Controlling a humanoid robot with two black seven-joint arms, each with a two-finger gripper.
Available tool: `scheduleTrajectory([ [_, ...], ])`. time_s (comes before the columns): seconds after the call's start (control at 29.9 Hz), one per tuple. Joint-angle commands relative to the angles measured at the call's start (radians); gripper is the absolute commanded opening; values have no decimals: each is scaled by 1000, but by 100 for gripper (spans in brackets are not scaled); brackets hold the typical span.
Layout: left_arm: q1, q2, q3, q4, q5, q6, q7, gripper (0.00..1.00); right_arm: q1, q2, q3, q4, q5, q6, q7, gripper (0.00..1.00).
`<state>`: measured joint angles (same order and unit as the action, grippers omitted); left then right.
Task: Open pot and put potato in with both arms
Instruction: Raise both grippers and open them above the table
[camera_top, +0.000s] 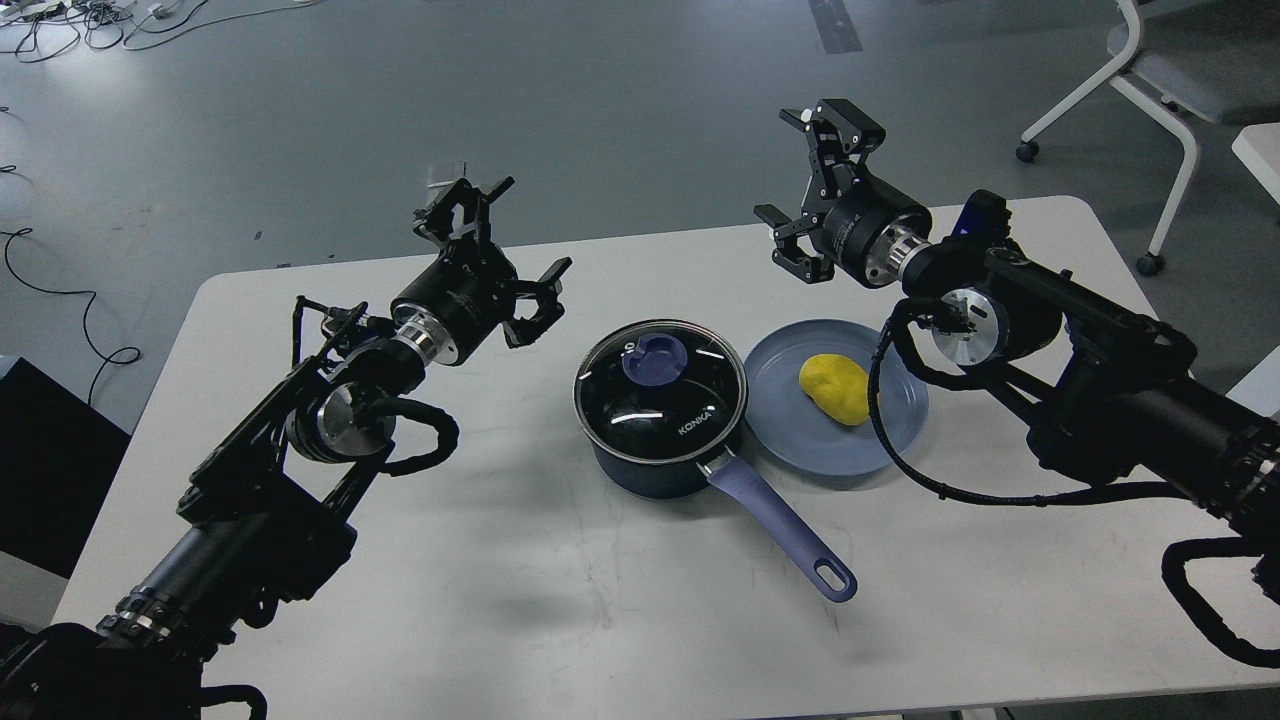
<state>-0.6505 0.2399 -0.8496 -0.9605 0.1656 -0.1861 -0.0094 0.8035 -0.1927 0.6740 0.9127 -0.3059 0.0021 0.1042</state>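
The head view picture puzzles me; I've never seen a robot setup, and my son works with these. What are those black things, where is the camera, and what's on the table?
The camera sits in the robot's head, looking down at its own two black arms. The left gripper and right gripper each end in two fingers; both are open, hold nothing and hover above the white table. On it stands a dark pot with a purple handle, closed by a glass lid. To its right, a yellow potato lies on a blue-grey plate.
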Motion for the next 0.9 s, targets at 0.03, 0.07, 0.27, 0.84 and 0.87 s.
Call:
scheduleTrajectory([
  [0.03, 2, 1, 0, 32, 0, -1, -1, 99, -4, 3, 54, -8, -9, 55, 11, 100],
  [0.07, 3, 1, 0, 32, 0, -1, -1, 99, -9, 1, 67, -9, -9, 73, 8, 100],
  [0.27, 8, 6, -8, 32, -3, 0, -12, 99, -44, -22, 71, -5, -9, 121, 6, 100],
  [0.84, 6, 18, -45, 20, -2, -12, -15, 99, -49, -69, 99, 28, -7, 140, 6, 100],
  [0.87, 6, 18, -45, 20, -2, -12, -15, 99, -50, -76, 104, 32, -6, 145, 6, 100],
])
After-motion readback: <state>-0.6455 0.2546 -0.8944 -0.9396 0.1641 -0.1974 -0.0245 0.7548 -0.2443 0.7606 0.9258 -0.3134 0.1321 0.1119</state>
